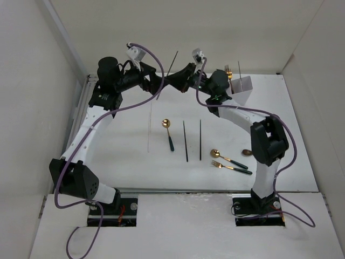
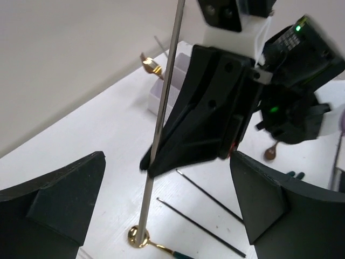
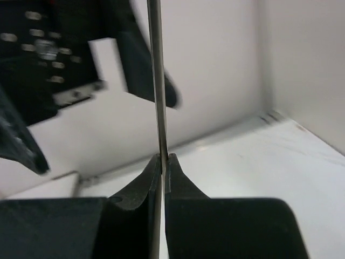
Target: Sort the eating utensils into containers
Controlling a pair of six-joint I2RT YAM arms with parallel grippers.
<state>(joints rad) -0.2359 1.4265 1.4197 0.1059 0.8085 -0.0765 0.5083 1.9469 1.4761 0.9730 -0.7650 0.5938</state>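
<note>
White desk (image 1: 124,167) enclosed by pale walls. Right hand (image 3: 163,158): fingers pressed together on a silver chopstick (image 3: 156,81), which is pinched at their very tips. Left hand (image 2: 167,155): spread wide and holding nothing, its fingers flanking the same stick without touching it. The chopstick, a thin, smooth, straight metal rod, is held tilted in the air at upper centre of the overhead frame, clear of the desk. White holder (image 1: 245,82) at upper right, with a gold fork (image 1: 228,70) standing in it. Risks, as judged: a rod this slim and slick, gripped at one point with both long ends free, may pivot or slide out on the way to the holder. The left fingers may clip it on withdrawal, or its lower end may strike the holder's rim.
</note>
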